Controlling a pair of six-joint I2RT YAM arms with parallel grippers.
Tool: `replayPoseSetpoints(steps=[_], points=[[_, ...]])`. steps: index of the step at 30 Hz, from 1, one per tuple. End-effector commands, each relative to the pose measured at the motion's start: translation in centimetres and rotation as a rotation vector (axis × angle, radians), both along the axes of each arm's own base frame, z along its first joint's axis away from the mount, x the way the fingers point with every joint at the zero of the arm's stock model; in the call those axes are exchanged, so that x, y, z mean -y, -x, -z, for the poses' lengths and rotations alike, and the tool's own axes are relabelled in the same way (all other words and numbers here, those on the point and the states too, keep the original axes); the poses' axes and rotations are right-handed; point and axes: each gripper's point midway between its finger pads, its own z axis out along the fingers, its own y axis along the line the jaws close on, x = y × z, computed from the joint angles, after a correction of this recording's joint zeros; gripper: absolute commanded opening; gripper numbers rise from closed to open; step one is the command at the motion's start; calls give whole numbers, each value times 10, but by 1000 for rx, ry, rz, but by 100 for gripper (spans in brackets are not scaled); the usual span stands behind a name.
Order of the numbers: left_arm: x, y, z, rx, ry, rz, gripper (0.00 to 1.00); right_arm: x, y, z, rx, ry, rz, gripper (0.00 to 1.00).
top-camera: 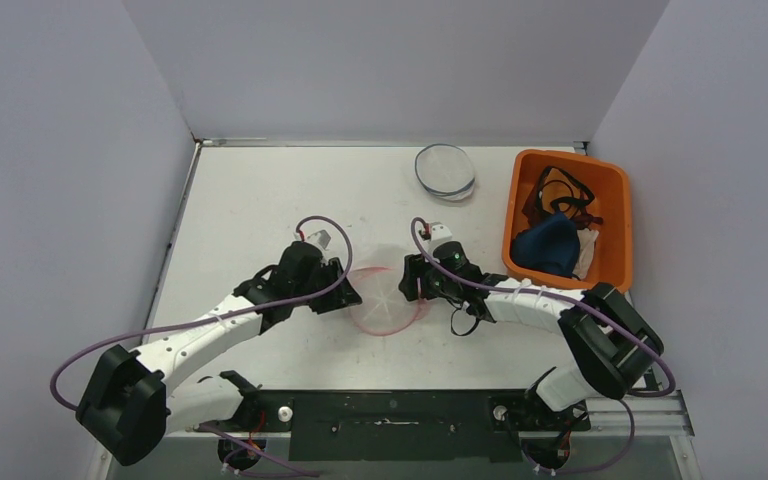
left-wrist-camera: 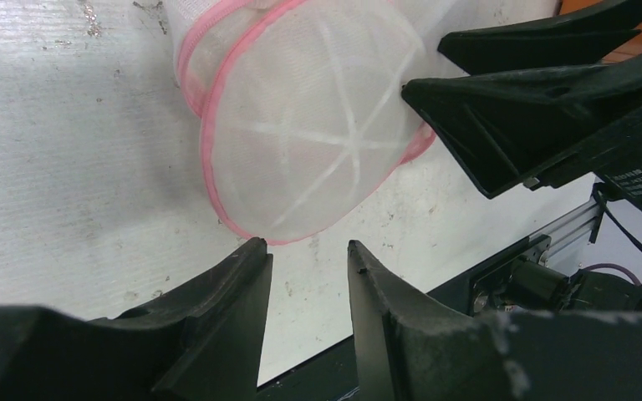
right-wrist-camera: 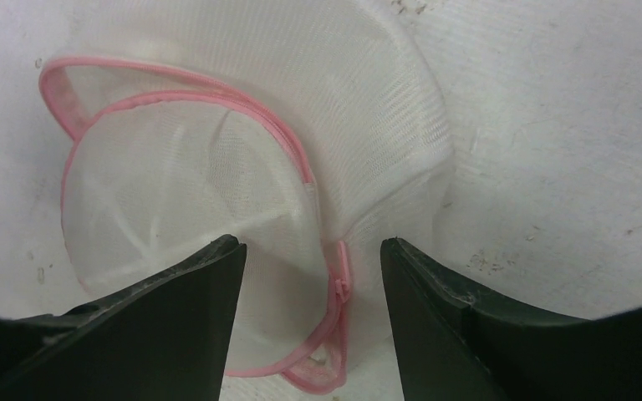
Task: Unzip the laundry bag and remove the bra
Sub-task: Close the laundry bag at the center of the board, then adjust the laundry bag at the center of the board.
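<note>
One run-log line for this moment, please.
stage: zip not yet gripped | left pincer: open, empty, beside laundry bag edge | right pincer: open, straddling zipper pull

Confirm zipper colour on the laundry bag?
Pink zipper on the white mesh laundry bag; clearest in right wrist view.

Laundry bag (top-camera: 388,300) was boxed in from both sides: left gripper (top-camera: 350,298) just beside its left edge, right gripper (top-camera: 409,285) over its right. Bare table (top-camera: 260,200) lay open behind and to the left, while the orange bin (top-camera: 615,190) and a round mesh hoop (top-camera: 445,170) crowded the far right.
</note>
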Motion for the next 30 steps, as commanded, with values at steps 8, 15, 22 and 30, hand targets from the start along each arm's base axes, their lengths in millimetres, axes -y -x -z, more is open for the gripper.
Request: replayPoseSetpoints(steps=[8,15,22,30], points=[[-6,-6,-22,79,58,-31,37,-20,8,-10,-28,-103,-80,66],[-13,-5,-28,99,63,-44,37,-10,22,-15,-33,-137,-76,67],[-19,-4,-29,102,64,-58,37,1,25,-36,20,-172,-30,69],[-19,-4,-29,101,71,-59,38,-6,34,-43,2,-201,-83,70]])
